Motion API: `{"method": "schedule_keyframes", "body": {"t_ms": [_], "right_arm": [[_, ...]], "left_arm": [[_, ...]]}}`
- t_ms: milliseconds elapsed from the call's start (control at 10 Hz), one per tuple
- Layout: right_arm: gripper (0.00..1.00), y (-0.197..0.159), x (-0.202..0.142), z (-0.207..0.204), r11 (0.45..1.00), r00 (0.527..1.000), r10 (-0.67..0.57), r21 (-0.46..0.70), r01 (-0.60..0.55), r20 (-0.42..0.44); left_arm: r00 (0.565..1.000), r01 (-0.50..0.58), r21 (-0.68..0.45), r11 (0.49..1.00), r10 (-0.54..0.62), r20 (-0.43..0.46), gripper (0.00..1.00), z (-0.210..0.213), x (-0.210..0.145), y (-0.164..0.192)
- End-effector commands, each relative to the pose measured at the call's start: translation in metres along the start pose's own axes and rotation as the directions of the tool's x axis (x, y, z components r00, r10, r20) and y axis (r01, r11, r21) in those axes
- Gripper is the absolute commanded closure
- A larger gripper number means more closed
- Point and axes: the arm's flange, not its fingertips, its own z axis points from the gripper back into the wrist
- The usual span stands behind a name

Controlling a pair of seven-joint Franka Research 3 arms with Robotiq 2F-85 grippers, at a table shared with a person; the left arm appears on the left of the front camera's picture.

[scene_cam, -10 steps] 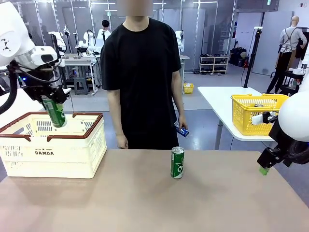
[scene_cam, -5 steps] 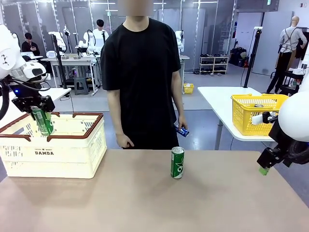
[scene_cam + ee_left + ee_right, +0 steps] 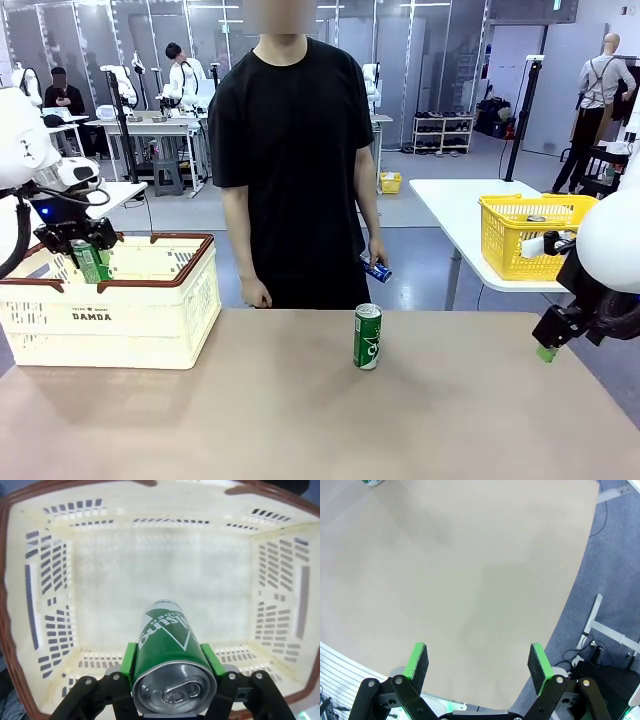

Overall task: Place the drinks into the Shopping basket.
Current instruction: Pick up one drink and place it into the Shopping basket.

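Green can (image 3: 167,630) w/ silver top; cream perforated basket (image 3: 150,310), brown rim; blue can (image 3: 378,271); tan table (image 3: 300,420).

the tan table (image 3: 300,420) carries two items. the cream-white shopping basket (image 3: 130,320), brown-rimmed, stands at the far left corner. one green can (image 3: 367,337) stands upright near the middle of the far edge, well apart from the basket.

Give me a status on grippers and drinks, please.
Left gripper shut on green can, over Shopping basket floor. Right gripper open. Second green can on table, blue can in person's hand. Drop path unobstructed.
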Motion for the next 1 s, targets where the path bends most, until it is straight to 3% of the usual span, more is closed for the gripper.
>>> {"method": "schedule_keyframes", "body": {"t_ms": [0,300,900], "right_arm": [[0.0,-0.002,-0.001,0.001,1.0,1.0,0.014,0.002,-0.014,-0.003],[0.0,-0.002,-0.001,0.001,1.0,1.0,0.014,0.002,-0.014,-0.003],[0.0,-0.002,-0.001,0.001,1.0,1.0,0.014,0.002,-0.014,-0.003]], "left_arm": [[1.0,0.013,-0.024,1.0,-0.013,-0.019,0.4,-0.001,0.009,0.011],[0.999,0.041,-0.039,0.998,-0.042,-0.029,0.4,-0.036,0.0,0.028],[0.991,0.119,-0.009,0.993,-0.119,-0.058,0.4,-0.062,-0.001,0.037]]}}
